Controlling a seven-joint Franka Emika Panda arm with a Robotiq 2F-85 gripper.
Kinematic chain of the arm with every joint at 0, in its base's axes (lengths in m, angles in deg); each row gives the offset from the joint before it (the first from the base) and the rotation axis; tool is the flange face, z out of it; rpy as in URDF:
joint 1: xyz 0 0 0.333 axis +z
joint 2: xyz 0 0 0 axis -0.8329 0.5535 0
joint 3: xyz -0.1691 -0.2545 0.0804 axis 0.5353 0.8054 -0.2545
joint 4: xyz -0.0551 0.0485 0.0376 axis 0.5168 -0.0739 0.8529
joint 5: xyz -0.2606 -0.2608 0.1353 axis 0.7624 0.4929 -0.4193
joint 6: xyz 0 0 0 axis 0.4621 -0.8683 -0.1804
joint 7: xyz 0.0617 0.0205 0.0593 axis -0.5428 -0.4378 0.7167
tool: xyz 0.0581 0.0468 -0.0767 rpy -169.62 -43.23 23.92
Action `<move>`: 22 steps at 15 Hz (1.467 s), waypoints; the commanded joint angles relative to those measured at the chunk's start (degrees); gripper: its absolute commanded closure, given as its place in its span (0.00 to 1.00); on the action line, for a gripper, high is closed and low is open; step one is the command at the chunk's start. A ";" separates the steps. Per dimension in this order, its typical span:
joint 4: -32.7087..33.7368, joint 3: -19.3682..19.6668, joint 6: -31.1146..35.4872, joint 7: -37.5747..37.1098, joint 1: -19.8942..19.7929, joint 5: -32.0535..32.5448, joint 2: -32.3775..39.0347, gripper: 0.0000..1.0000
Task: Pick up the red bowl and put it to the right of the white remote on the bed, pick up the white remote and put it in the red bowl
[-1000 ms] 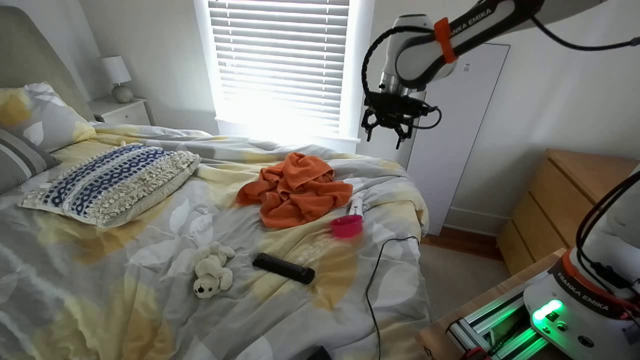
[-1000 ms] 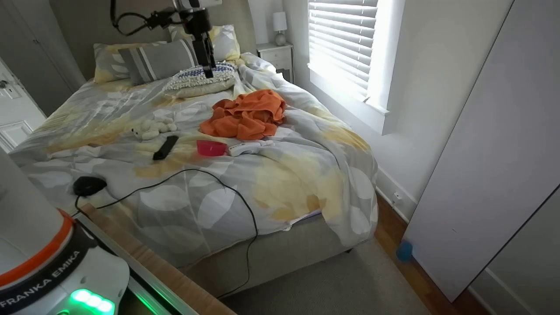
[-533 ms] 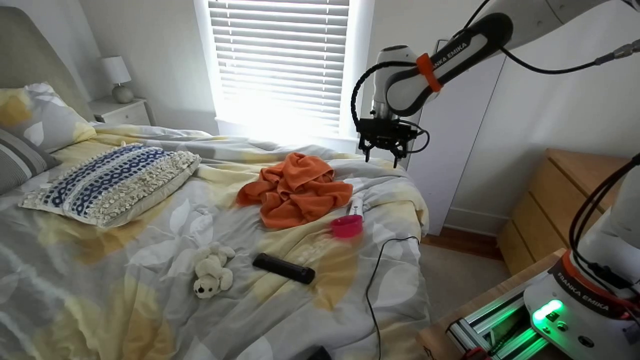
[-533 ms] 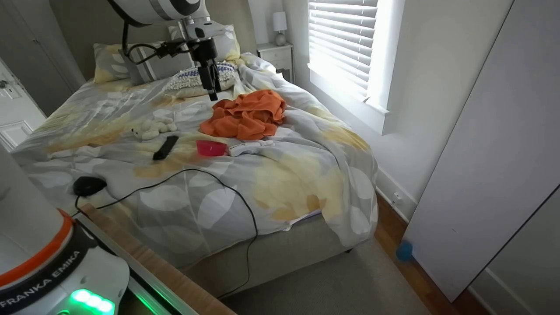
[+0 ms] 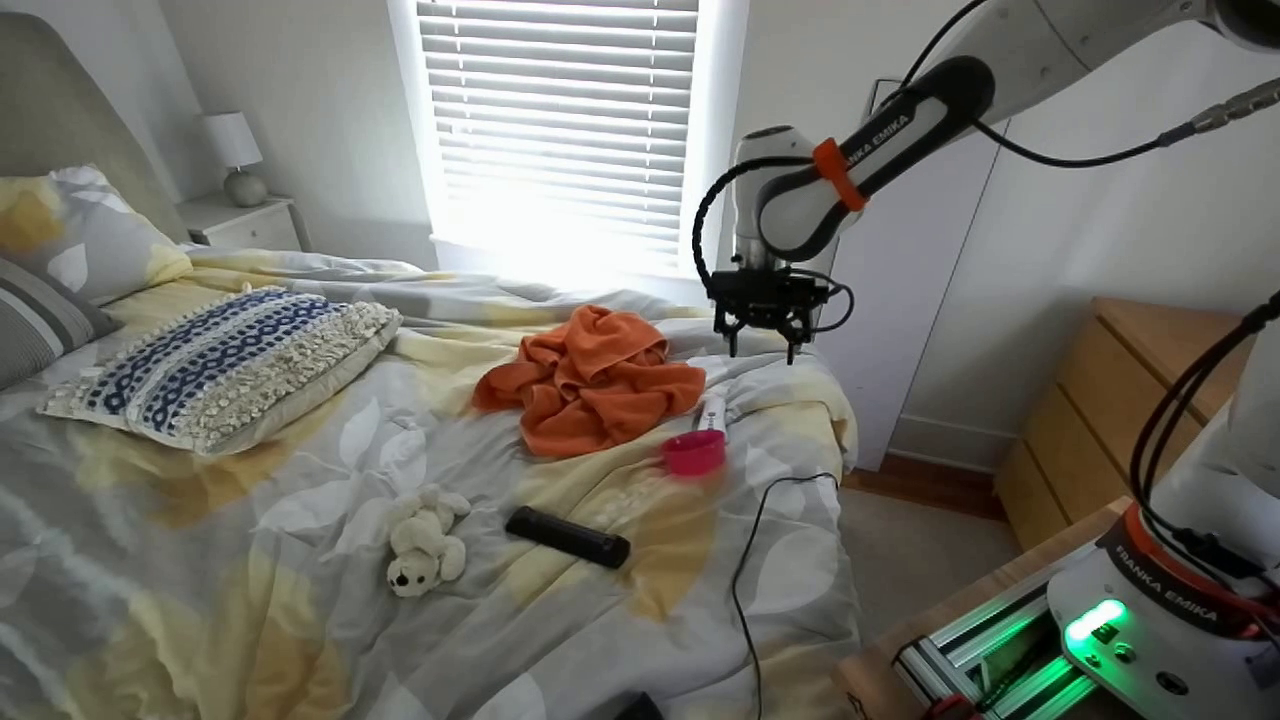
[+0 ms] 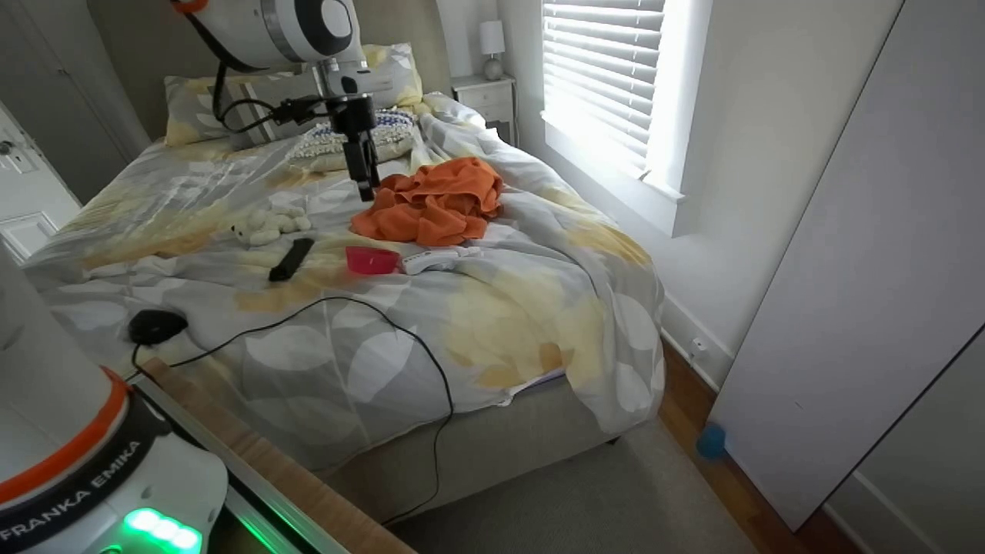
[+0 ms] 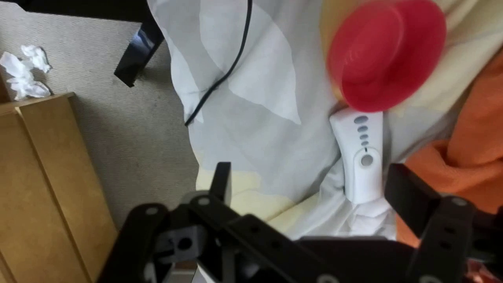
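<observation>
The red bowl (image 5: 694,456) stands upright on the bed near its foot, and it also shows in an exterior view (image 6: 372,261). In the wrist view the bowl (image 7: 387,55) is at the upper right, its inside empty. The white remote (image 7: 363,157) lies flat on the bed, one end at the bowl's rim. It also shows in both exterior views (image 5: 713,412) (image 6: 432,260). My gripper (image 5: 762,353) is open and empty in the air above the bed, pointing down. In the wrist view the remote appears between the spread fingers (image 7: 310,181), nearer the right finger.
An orange cloth (image 5: 595,385) lies beside the remote. A black object (image 5: 567,537), a white stuffed toy (image 5: 427,540) and a patterned pillow (image 5: 225,365) are on the bed. A black cable (image 7: 228,70) crosses the bed's edge. A wooden dresser (image 5: 1130,410) stands past the foot.
My gripper has come down toward the bed and, in an exterior view, slightly left. It stays open. The bowl, remote and cloth have not moved.
</observation>
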 commanded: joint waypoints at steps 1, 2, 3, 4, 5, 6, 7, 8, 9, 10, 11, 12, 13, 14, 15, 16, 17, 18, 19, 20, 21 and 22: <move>2.38 0.39 -0.27 2.14 2.91 -2.75 7.66 0.00; 2.65 0.47 0.42 2.45 3.42 -3.50 9.47 0.00; 2.98 1.12 1.50 2.00 4.22 -2.88 11.08 0.00; 3.38 1.74 2.37 1.55 4.76 -2.62 12.55 0.00; 3.82 1.96 3.30 1.82 5.03 -3.08 13.79 0.00; 4.27 2.52 4.71 1.56 5.36 -3.21 15.03 0.00; 4.76 2.68 5.75 1.86 5.42 -3.82 16.03 0.00; 5.30 2.92 6.88 2.06 5.52 -4.25 17.03 0.00; 5.83 3.03 7.64 2.27 5.48 -5.05 17.90 0.00; 6.57 2.94 7.93 2.73 5.26 -6.28 18.90 0.00; 7.06 2.81 8.26 3.30 5.08 -7.43 19.65 0.02; 7.68 2.41 8.15 4.17 4.65 -9.07 20.38 0.16; 8.20 2.41 8.25 4.85 4.60 -10.18 21.02 0.27; 8.70 2.66 8.28 5.19 4.78 -11.04 21.55 0.30; 9.21 2.87 8.30 5.52 4.93 -11.61 22.03 0.37; 9.72 3.14 8.38 5.71 5.13 -11.82 22.56 0.47; 10.24 3.36 8.24 5.80 5.24 -12.07 23.07 0.54; 10.65 3.41 8.14 6.01 5.23 -12.38 23.49 0.62; 11.06 3.39 7.92 6.21 5.18 -12.81 23.89 0.70; 11.35 3.37 7.78 6.40 5.13 -13.18 24.16 0.77; 11.61 3.33 7.51 6.55 5.07 -13.57 24.35 0.84; 11.78 3.19 7.34 6.80 4.95 -14.08 24.45 0.92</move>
